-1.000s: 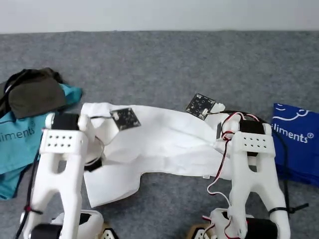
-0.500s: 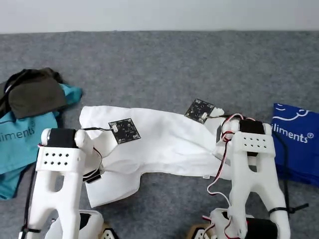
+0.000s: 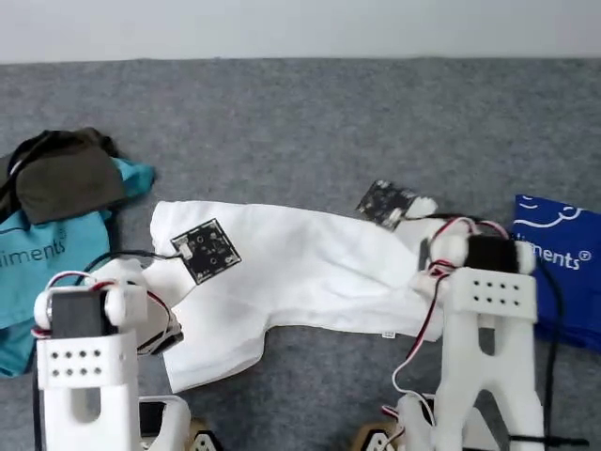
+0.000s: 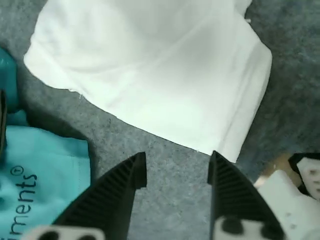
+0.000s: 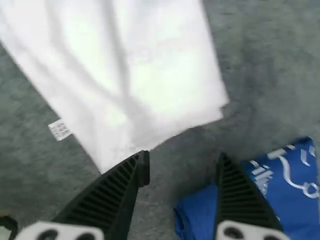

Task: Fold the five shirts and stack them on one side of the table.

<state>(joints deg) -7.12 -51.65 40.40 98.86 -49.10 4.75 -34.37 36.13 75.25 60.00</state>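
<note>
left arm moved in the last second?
Yes. In the high view the left arm has drawn back toward its own base, off the white shirt; the teal shirt beside it has stayed put.

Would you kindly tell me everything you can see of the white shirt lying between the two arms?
The white shirt is soft, plain cloth, creased, lying flat on the grey table as a wide band between the arms, seemingly partly folded. A small label sticks out at its near edge. The left gripper and right gripper hang open by its edges, neither holding it. Bare table separates it from the teal shirt and blue shirt.
</note>
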